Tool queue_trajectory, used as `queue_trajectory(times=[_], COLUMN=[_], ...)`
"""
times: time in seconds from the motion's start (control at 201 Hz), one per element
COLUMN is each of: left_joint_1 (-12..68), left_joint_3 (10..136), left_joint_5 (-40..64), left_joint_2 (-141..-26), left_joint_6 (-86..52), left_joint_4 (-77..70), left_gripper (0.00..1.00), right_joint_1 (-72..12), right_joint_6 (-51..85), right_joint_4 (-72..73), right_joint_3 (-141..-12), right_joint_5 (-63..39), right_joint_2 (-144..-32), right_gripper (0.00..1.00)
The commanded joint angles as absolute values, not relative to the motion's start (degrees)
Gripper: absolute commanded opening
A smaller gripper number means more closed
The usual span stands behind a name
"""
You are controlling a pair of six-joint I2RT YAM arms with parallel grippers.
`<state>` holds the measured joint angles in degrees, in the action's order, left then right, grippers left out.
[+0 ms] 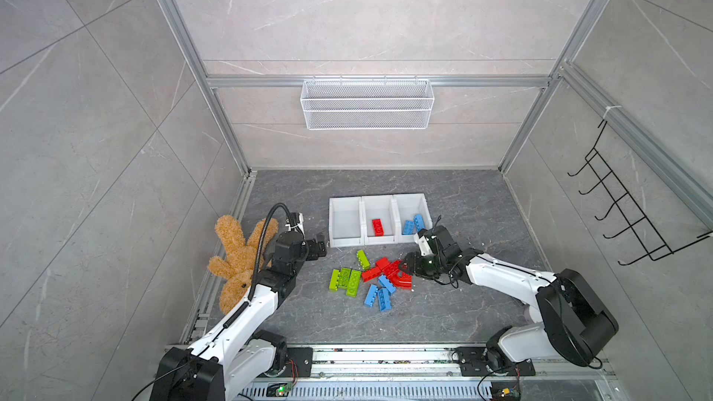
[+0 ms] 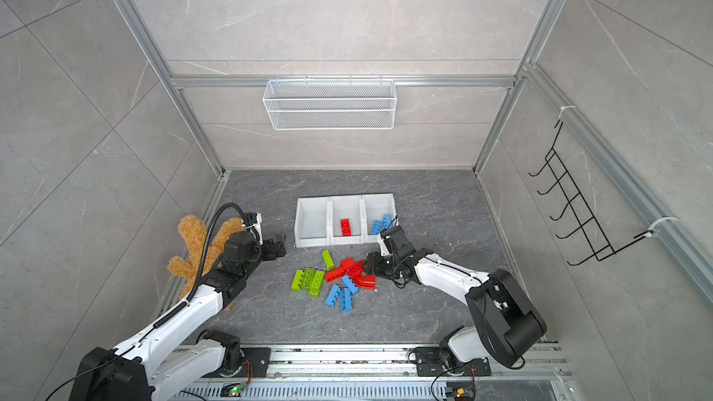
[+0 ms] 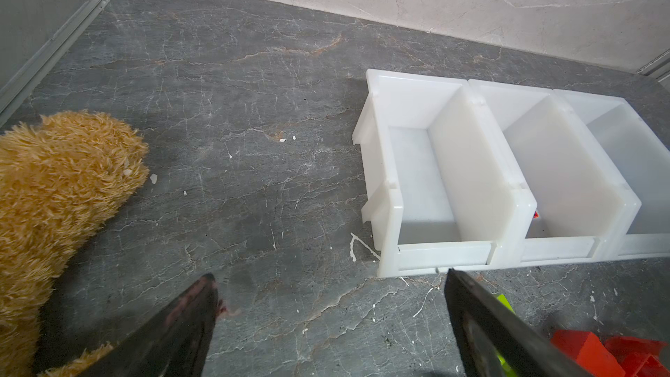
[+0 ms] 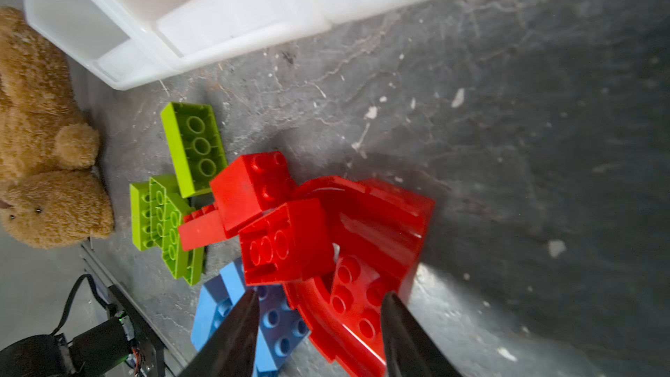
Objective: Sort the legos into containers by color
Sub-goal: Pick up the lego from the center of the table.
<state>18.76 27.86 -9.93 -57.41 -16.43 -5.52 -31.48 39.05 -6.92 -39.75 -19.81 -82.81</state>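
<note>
Red, green and blue legos (image 1: 376, 272) lie heaped on the surface (image 1: 443, 302) before the containers (image 1: 345, 241). Right tool (image 4: 322, 294) straddles a red arch brick (image 4: 366, 284), jaws part-closed, contact unclear; left tool (image 3: 330, 273) hangs wide open beside the end container (image 3: 467, 161).

Both top views are bright and evenly lit by soft light that seems to come from overhead; shadows are faint, and the wide lens splays the frame posts (image 1: 181, 44) toward the upper corners. The left wrist view is crisp on the tabletop (image 3: 253, 139), yet the left arm's fingers (image 3: 181, 328) are out of focus. The right wrist view is smeared: the containers (image 4: 224, 19) wash out, glare streaks the red arch brick (image 4: 380, 226), and the tabletop dims beyond it.
</note>
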Motion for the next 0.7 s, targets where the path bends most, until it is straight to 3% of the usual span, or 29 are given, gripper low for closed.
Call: queue_trajectory(times=[0.0, 0.423, 0.692], left_joint_1=[19.1, 19.1, 19.1], left_joint_3=[28.9, 28.9, 29.1], left_joint_5=[-10.4, -9.8, -9.5], left_joint_2=[-56.7, -56.7, -56.9], left_joint_6=[-15.7, -16.1, -16.2], left_joint_4=[-6.1, -6.2, -6.1], left_gripper=[0.99, 0.99, 0.99], right_joint_1=[-31.6, -31.6, -31.6], right_joint_6=[40.0, 37.7, 38.4], right_joint_4=[-4.9, -9.6, -7.4], right_joint_3=[-40.9, -44.4, -44.3], right_joint_5=[-20.5, -19.4, -21.9], right_joint_2=[-83.5, -83.9, -88.1], right_gripper=[0.55, 0.48, 0.48])
